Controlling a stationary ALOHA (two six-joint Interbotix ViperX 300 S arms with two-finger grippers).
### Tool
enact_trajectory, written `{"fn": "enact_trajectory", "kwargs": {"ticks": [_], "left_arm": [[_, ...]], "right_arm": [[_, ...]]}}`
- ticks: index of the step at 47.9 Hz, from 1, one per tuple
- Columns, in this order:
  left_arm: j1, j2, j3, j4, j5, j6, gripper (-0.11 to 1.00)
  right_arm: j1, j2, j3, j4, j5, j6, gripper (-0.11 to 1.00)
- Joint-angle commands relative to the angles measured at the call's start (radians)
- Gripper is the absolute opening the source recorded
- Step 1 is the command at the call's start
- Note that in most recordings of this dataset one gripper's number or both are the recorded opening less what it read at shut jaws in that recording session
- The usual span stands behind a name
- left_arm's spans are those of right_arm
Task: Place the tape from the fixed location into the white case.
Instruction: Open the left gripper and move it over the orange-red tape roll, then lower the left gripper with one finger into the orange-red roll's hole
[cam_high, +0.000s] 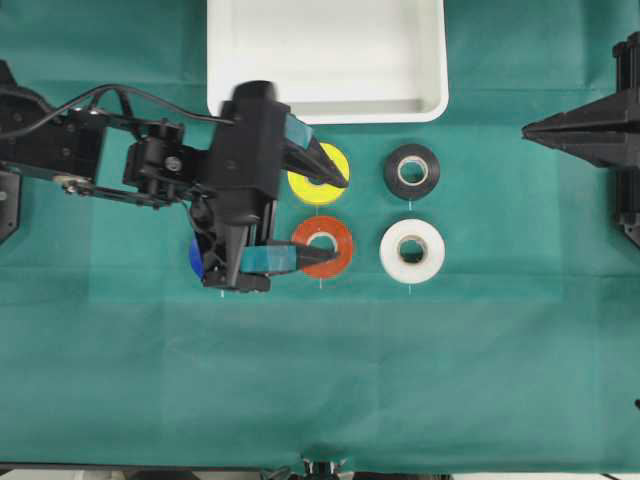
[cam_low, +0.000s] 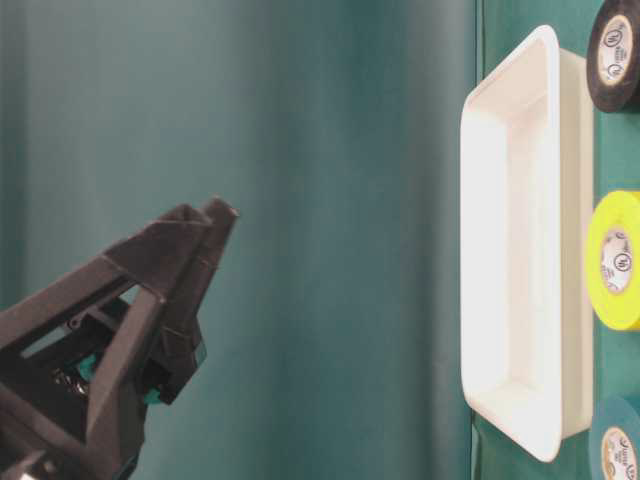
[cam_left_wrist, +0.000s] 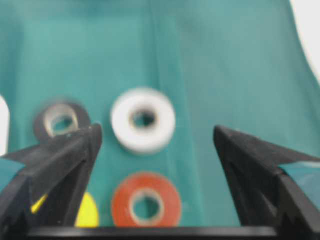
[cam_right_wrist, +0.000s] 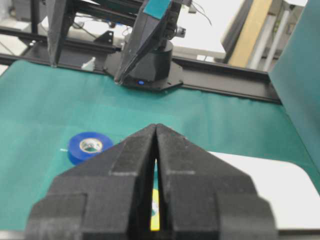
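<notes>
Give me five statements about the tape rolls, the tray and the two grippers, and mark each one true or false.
1. The left gripper is open, with nothing between its fingers. True.
2. The orange-red tape already lies inside the white case. False: it sits on the green cloth, below the yellow roll.
3. The right gripper is closed and holds nothing. True.
4. The white roll lies to the left of the orange-red tape in the overhead view. False: it lies to its right, under the black roll.
5. The white case has a roll in it. False: no roll shows in it.
</notes>
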Motion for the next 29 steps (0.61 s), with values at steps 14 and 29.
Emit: {"fn": "enact_trajectory", "kwargs": {"ticks": [14,29], "left_arm": [[-0.012,0.067,-0.229,-0.002,0.411,-0.035,0.99],[-0.014,0.127,-0.341,0.000,0.578,-0.034,0.99]], "right_arm": [[0.000,0.006,-0.032,0.000,0.006,0.003,0.00],[-0.002,0.009,-0.032,0.000,0.006,0.003,0.00]]}}
